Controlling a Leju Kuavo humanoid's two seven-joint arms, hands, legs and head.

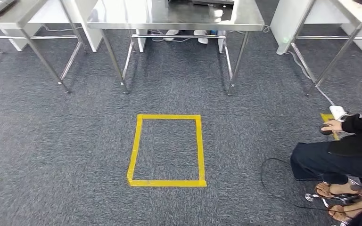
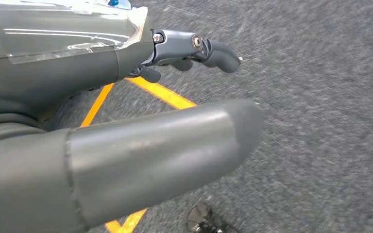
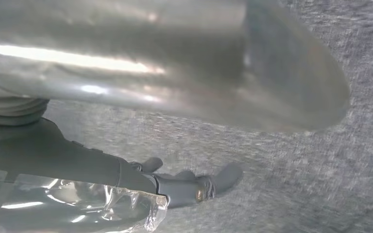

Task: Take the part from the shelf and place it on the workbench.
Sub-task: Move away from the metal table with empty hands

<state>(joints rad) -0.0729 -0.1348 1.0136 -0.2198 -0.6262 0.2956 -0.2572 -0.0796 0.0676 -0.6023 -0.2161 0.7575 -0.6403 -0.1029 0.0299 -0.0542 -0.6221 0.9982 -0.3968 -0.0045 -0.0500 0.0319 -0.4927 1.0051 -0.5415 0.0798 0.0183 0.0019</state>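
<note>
Over grey carpet hangs my left hand [image 2: 102, 73]; its thick thumb [image 2: 165, 150] and darker fingers [image 2: 209, 51] are apart with nothing between them. My right hand [image 3: 77, 160] hangs the same way, thumb [image 3: 199, 63] apart from its fingers [image 3: 194, 187], holding nothing. In the head view a steel workbench [image 1: 169, 21] stands straight ahead at the far side of the floor. Between me and it a yellow tape rectangle [image 1: 167, 182] is marked on the carpet; a strip of yellow tape [image 2: 160, 92] also lies below my left hand.
More steel tables stand at the far left [image 1: 9, 16] and far right [image 1: 353, 14]. A person [image 1: 339, 160] sits at the right edge, one hand on a small dark object [image 1: 325, 129], with a black cable [image 1: 268, 183] looping on the floor beside them.
</note>
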